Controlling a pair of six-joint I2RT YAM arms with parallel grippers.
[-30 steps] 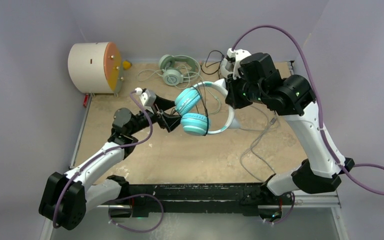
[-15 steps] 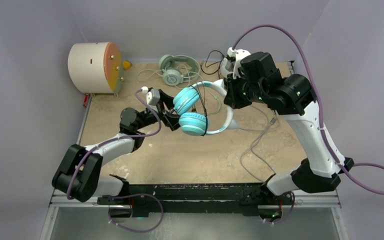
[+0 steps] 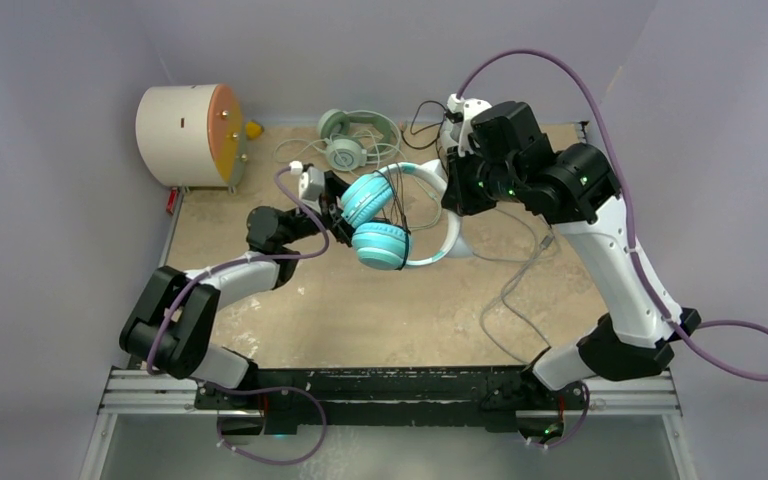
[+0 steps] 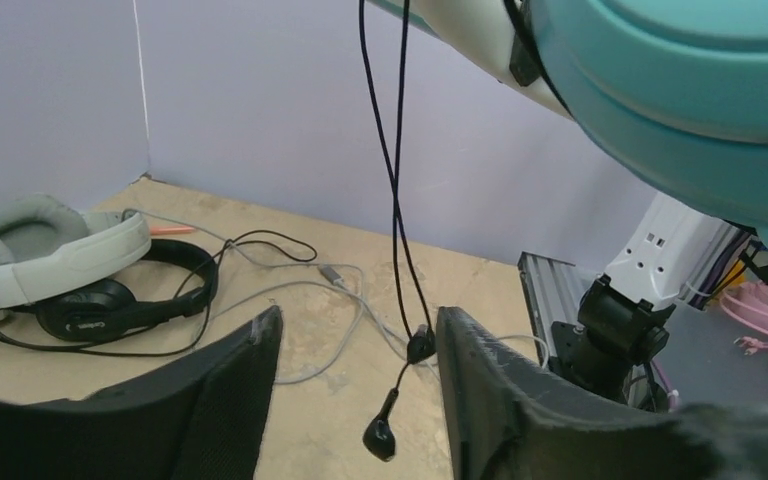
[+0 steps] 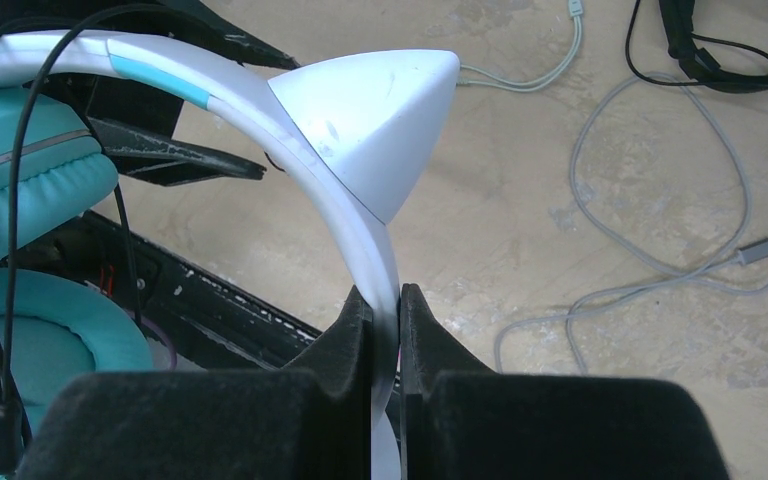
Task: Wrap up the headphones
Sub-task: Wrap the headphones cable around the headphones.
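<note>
Right tool is clamped on the white band of the teal headset, holding it in the air off the worktop. Left tool is released, just under the cups. The thin black cable hangs between its fingers, with an earbud dangling in the gap.

Judgement: headset is light. Band is stiff but smooth plastic and could pivot in this narrow pinch. Cable is limp and swings easily, so take it near the earbud and wind it round the band.

Looks: glossy teal cups, white band with a teal stripe and a pointed ear.
</note>
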